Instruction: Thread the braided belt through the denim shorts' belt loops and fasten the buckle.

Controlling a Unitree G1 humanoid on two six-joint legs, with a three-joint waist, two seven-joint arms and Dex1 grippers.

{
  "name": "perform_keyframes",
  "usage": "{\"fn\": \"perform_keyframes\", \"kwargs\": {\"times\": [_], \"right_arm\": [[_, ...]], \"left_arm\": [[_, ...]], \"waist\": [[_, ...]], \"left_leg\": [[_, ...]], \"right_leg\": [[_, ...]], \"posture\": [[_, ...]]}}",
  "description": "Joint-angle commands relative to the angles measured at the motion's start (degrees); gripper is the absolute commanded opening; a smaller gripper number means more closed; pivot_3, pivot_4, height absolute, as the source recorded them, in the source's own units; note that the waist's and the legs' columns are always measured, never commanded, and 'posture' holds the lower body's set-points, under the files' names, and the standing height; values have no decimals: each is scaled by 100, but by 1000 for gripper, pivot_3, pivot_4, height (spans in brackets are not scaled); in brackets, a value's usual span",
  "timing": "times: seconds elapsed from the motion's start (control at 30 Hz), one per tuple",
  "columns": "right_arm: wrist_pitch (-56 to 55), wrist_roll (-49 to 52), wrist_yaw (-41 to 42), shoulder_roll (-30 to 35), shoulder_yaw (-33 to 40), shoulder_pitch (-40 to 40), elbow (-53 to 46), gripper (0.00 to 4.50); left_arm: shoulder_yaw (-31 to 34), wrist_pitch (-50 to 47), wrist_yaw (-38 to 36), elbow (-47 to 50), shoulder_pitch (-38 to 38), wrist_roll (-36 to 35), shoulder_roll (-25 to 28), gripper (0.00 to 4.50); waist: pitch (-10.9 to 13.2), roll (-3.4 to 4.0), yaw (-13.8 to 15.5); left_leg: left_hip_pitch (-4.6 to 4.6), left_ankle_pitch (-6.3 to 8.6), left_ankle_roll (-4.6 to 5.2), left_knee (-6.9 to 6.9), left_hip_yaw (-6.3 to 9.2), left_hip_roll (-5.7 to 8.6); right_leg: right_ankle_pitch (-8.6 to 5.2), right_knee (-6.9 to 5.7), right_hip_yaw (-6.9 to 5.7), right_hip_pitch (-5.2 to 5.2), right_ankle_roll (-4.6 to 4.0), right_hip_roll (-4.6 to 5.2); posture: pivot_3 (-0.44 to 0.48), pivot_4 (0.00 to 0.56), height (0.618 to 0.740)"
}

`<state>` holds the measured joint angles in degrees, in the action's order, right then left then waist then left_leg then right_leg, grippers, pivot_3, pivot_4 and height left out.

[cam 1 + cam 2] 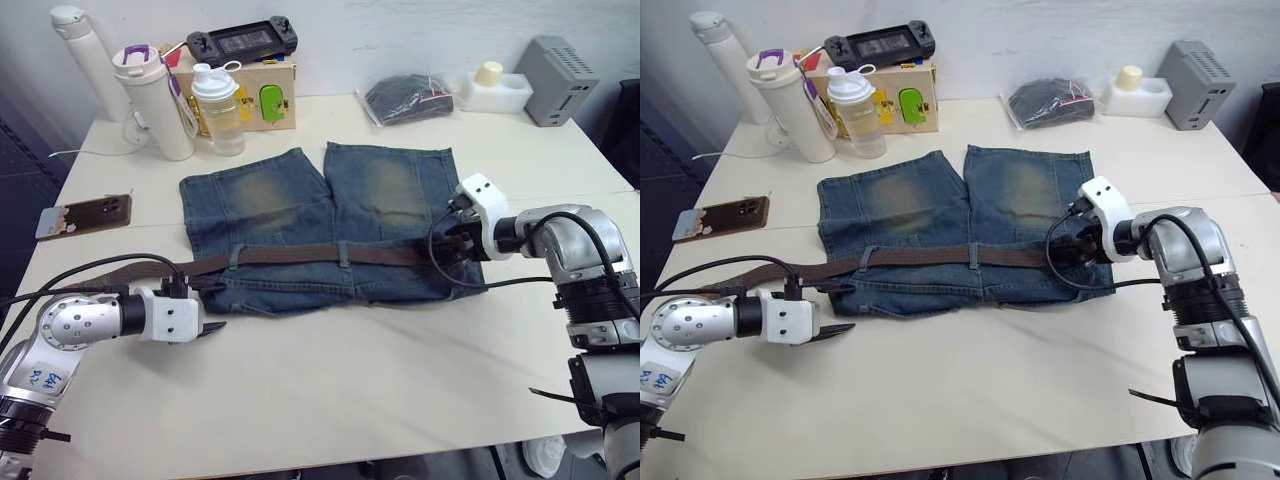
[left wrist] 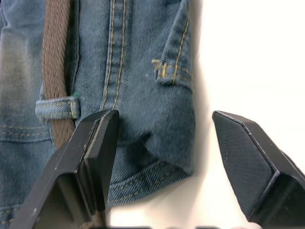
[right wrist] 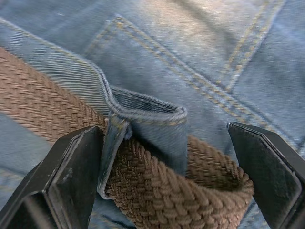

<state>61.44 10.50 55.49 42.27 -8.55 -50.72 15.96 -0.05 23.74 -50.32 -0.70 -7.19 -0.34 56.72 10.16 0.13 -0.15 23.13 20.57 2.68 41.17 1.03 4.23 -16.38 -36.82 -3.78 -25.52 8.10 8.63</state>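
The denim shorts [image 1: 325,225] are lying flat in the middle of the white table [image 1: 350,400], waistband toward the robot, legs pointing to the far edge. The braided belt [image 1: 300,255] is running across the waistband, passing under the belt loops [image 1: 343,253] at approx. the centre and at the robot's left. Its free tail is trailing off the shorts' left side onto the table, curving toward the left arm. The buckle can't be made out.

The left gripper [image 1: 205,328] is sitting low over the table just beside the shorts' near-left corner. In the left wrist view its fingers [image 2: 95,148] are standing wide apart w/ nothing between them but the denim corner and bare table; it's not gripping anything.

The right gripper [image 3: 162,181] is resting at the right end of the waistband. In the right wrist view its fingers [image 3: 71,176] are spread wide, straddling the belt end where it's poking through a denim loop [image 3: 143,124]. The pads aren't pressing on the strap; nothing is held.

Along the far edge: a white tumbler [image 1: 155,105], a shaker bottle [image 1: 218,105], a wooden box [image 1: 265,95] w/ a handheld game console [image 1: 243,42] on top, a dark bundle in a clear bag [image 1: 408,98], and a grey box [image 1: 557,80]. A phone [image 1: 85,215] is lying at the table's left side.
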Motion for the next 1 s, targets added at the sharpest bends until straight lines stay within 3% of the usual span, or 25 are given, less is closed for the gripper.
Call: {"fn": "perform_keyframes", "kwargs": {"times": [0.03,0.27,0.3,0.4,0.5,0.57,0.77,1.0], "right_arm": [[101,239,236,74,23,-70,-125,3687],[116,385,235,98,89,100,-350,224],[101,389,196,118,123,169,-439,43],[14,377,80,149,192,339,-647,43],[1,414,-84,141,317,501,-982,43],[3,445,-191,114,397,606,-1172,43],[160,614,-473,12,502,809,-1608,43],[267,701,-703,-82,531,893,-1831,43]], "left_arm": [[242,-117,73,157,56,-62,-15,3485],[549,-708,-109,140,-200,-719,-64,3485],[622,-957,-229,131,-324,-1002,-65,3485],[834,-1782,-524,148,-668,-1762,-62,3485],[1125,-3533,-656,-251,-1441,-2890,-123,3485],[1186,-4293,-811,-706,-1819,-3255,-195,3485],[910,-5234,-1140,-1884,-2676,-3167,-549,3485],[521,-5557,-1362,-2862,-3413,-2809,-1161,3485]], "waist": [[0,0,-8],[0,0,-4],[0,0,-4],[0,0,0],[0,0,7],[0,0,4],[1,-2,-15],[1,-5,-8]], "left_leg": [[0,0,0,2,-1,0],[-1,-2,-2,4,0,-4],[0,-2,-2,6,0,-3],[0,-2,-2,8,1,-3],[1,-2,-2,11,3,-4],[2,-3,-1,17,6,-3],[-1,-3,-1,14,3,1],[2,-3,-1,27,5,3]], "right_leg": [[0,-2,1,0,0,0],[0,-8,2,-1,-1,1],[0,-8,2,-1,0,1],[0,-9,1,-1,0,1],[0,-14,0,-1,0,0],[0,-19,-2,-1,0,-4],[0,-25,-4,-2,0,-7],[1,-29,-6,1,1,-7]], "posture": [[0,150,682],[0,150,682],[0,150,682],[0,150,682],[0,150,682],[0,150,682],[0,150,682],[0,150,682]]}}
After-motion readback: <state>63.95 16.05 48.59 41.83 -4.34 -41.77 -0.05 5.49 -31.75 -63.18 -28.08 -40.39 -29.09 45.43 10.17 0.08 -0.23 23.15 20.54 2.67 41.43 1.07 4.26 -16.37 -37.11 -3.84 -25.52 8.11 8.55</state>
